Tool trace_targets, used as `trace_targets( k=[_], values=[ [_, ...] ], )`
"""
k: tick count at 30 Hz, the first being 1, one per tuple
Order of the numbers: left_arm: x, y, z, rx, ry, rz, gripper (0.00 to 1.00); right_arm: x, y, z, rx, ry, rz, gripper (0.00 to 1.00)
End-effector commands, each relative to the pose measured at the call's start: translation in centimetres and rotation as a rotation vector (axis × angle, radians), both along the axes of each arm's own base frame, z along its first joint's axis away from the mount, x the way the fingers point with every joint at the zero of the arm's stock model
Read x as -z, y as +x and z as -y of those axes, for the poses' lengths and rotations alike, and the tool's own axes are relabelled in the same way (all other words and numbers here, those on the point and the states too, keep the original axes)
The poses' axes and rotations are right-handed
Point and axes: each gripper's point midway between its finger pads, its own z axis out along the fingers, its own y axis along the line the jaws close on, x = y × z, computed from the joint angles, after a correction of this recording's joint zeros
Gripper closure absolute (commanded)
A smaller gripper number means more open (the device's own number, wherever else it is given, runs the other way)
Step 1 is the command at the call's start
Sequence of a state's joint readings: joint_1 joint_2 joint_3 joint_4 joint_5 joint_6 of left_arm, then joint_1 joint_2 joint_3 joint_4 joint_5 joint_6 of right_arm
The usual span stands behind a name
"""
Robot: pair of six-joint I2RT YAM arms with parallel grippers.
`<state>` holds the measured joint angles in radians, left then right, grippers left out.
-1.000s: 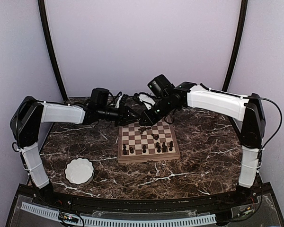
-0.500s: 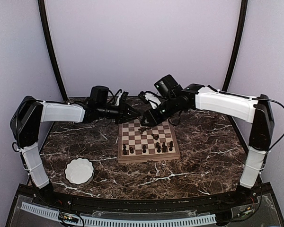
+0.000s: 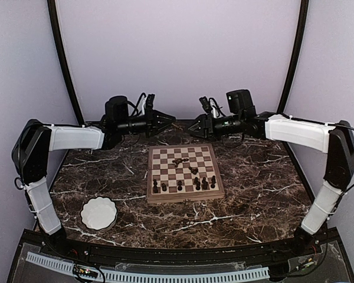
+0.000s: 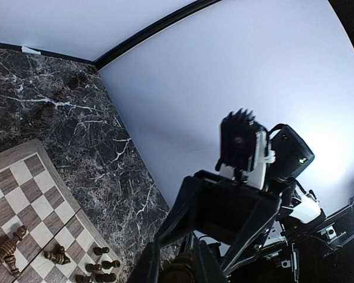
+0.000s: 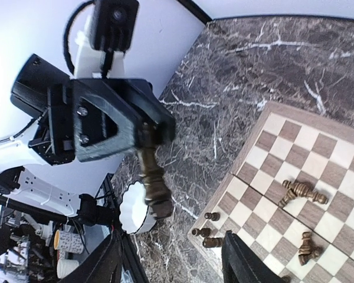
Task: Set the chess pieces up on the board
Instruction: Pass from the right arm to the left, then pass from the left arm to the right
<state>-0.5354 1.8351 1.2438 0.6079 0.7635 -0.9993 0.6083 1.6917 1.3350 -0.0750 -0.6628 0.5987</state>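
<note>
The board (image 3: 183, 197) lies at the centre of the dark marble table (image 3: 253, 177), with a white scalloped bowl (image 3: 99, 213) at its 8 o'clock, well apart. The left fingers (image 3: 163, 122) hang beyond the board's far edge at 11 o'clock. They are clenched on one brown chess piece (image 5: 153, 180), whose wider end protrudes past the fingertips, clear of the board. The right fingers (image 3: 194, 126) face them at about 12 to 1 o'clock. They are spread apart and grasp nothing. The other chess pieces (image 3: 197, 183) are on the board. Several stand upright in a row along the 6 o'clock edge. A few toppled pieces (image 3: 178, 161) lie on their sides nearer the centre and the 12 o'clock half.
</note>
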Motion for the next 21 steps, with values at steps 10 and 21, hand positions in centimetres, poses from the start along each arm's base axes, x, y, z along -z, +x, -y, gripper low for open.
trace_targets(
  k=[10,21],
  values=[
    [-3.7,-1.1,-0.4,0.019,-0.075,0.071,0.94,-3.0,-0.4,-2.6,-0.120,0.173,-0.019,0.49],
    [-3.3,-1.2,0.0,0.028,-0.075,0.056,0.95,-3.8,-0.4,-2.7,-0.121,0.210,-0.005,0.62]
  ],
)
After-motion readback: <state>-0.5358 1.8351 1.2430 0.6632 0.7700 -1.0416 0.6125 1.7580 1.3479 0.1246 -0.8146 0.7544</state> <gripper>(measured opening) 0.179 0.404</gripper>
